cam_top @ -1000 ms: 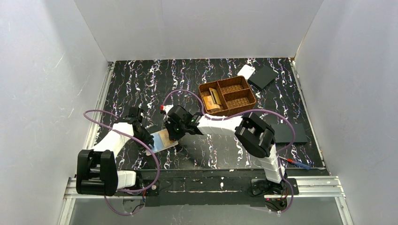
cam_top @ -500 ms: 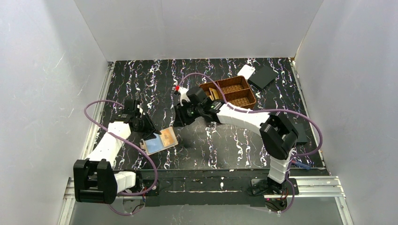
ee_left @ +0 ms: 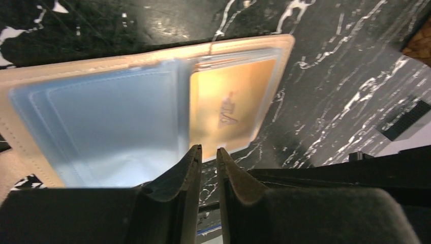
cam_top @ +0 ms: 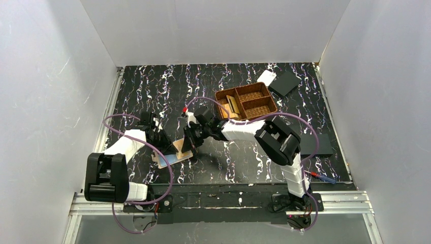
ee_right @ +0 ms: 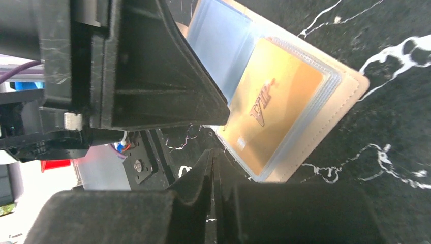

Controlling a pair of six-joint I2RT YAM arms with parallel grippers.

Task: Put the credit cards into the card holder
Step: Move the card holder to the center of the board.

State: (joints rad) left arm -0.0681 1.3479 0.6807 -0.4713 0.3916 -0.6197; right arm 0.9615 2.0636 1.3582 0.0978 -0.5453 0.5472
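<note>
The tan card holder (cam_top: 172, 155) lies open on the black marbled table, near the left front. In the left wrist view its blue inner face (ee_left: 101, 101) is on the left and a golden credit card (ee_left: 228, 112) sits in its right slot. The card also shows in the right wrist view (ee_right: 274, 112). My left gripper (cam_top: 166, 141) (ee_left: 208, 151) hovers at the holder's edge, its jaws nearly together with nothing between them. My right gripper (cam_top: 189, 143) (ee_right: 212, 155) is shut and empty, just beside the card's end. More golden cards (cam_top: 231, 107) stand in the basket.
A brown woven three-compartment basket (cam_top: 272, 104) stands at the back centre-right. A white piece (cam_top: 266, 77) and a flat black square (cam_top: 284, 83) lie behind it. Another black square (cam_top: 315, 145) lies right, with a pen-like object (cam_top: 320, 177) near the front edge.
Half a second ago both grippers were drawn back from the card holder. Now both have closed in on it from either side. The holder has shifted slightly.
</note>
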